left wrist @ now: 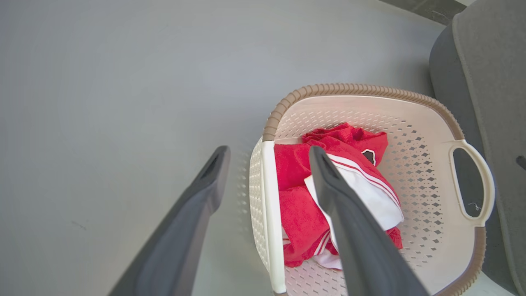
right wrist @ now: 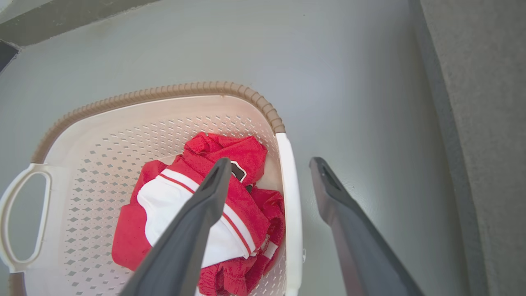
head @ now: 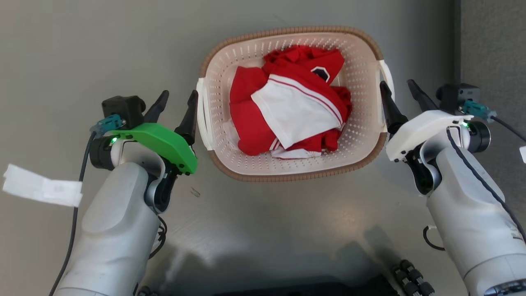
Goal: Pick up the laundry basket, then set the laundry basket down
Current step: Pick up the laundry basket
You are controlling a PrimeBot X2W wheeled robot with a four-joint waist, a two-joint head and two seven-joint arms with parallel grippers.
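Both pairs of jaws stand apart, gripping nothing. We note the left gripper [left wrist: 268, 152] has its two dark fingers either side of the left white side handle [left wrist: 269, 213] of the small cream plastic laundry basket [head: 296, 29] (perforated walls, brown woven-look rim). One finger is over the inside, the other outside. The right gripper [right wrist: 270, 161] is set the same way at the right white side handle [right wrist: 289, 197]. We cannot tell whether the fingers are level with the handles or above them.

The basket sits on the smooth grey floor [head: 61, 61] between the two grippers, with a crumpled red-and-white garment [head: 287, 107] inside.

We judge the step to be lining up for the pick-up, with nothing lifted yet. Next, both jaws need to close on the handles together, then rise evenly so the load doesn't tip.

Grey upholstered furniture [left wrist: 489, 82] stands just beside the basket's right side, a tight lane for the right outer finger. The garment lies near the inner fingers, a possible snag. A white paper tag [head: 41, 190] by the left forearm is well apart.
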